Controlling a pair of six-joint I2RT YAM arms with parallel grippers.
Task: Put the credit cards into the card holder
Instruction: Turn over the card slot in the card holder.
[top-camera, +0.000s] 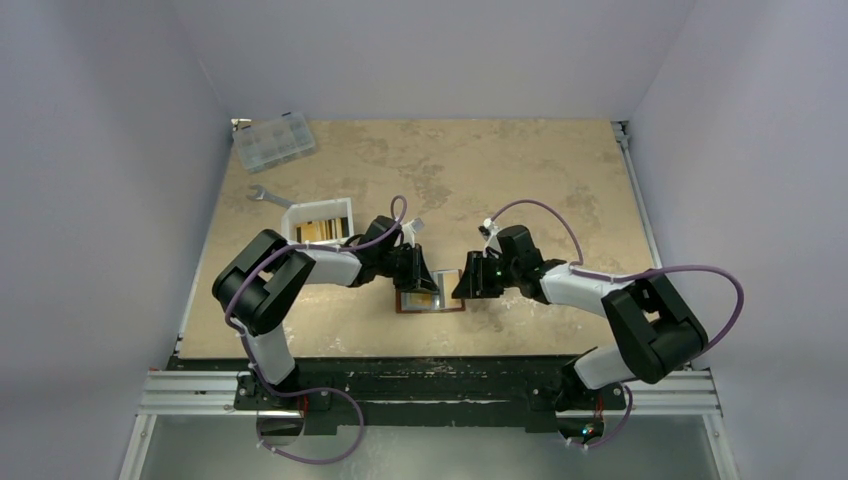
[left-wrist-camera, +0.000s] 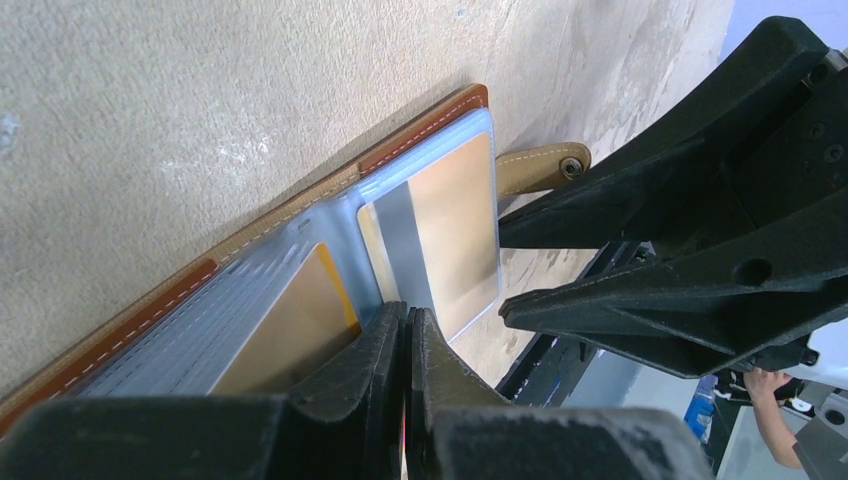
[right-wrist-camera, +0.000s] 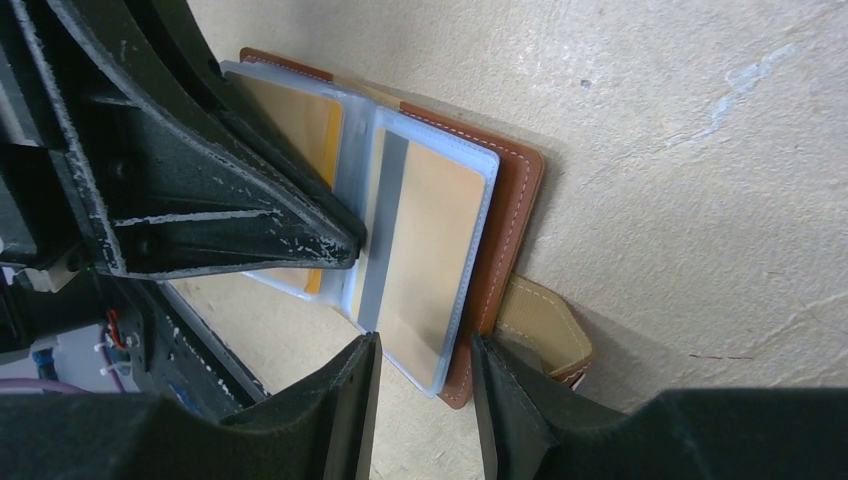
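The brown leather card holder (top-camera: 402, 305) lies open on the table between my two grippers, its clear sleeves facing up. An orange-yellow credit card (left-wrist-camera: 300, 320) sits in one sleeve. A tan card with a grey stripe (left-wrist-camera: 450, 230) sits in the other. My left gripper (left-wrist-camera: 408, 318) is shut, its tips pressed onto the sleeves at the fold, and I see nothing clearly between them. My right gripper (right-wrist-camera: 425, 365) is open, its fingers either side of the near corner of the striped card's sleeve (right-wrist-camera: 425, 240) and the leather edge (right-wrist-camera: 510, 230).
A white tray (top-camera: 320, 212) holding more cards stands just behind my left forearm. A silver wrench (top-camera: 268, 195) lies behind it, and a clear compartmented box (top-camera: 273, 140) sits at the far left corner. The holder's tan strap (right-wrist-camera: 545, 325) sticks out beside my right finger.
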